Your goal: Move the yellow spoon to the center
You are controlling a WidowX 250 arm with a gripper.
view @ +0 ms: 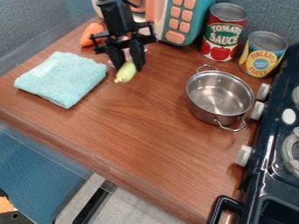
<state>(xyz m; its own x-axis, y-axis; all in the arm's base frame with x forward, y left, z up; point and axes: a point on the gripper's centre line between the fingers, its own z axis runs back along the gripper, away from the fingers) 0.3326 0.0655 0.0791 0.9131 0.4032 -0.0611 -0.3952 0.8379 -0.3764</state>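
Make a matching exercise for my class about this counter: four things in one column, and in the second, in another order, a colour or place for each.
Column one
1. Cloth
2. Pot
3. Carrot
4. Yellow-green object

Column two
a. At the lower end of the gripper
b. Orange
c. Beside the knobs of the stove
d. Light blue

Right pairs: 1-d, 2-c, 3-b, 4-a

A brown wooden counter carries a light-blue cloth, an orange carrot, a teal appliance with orange buttons, a red can beside a yellow can, and a metal pot with two handles.
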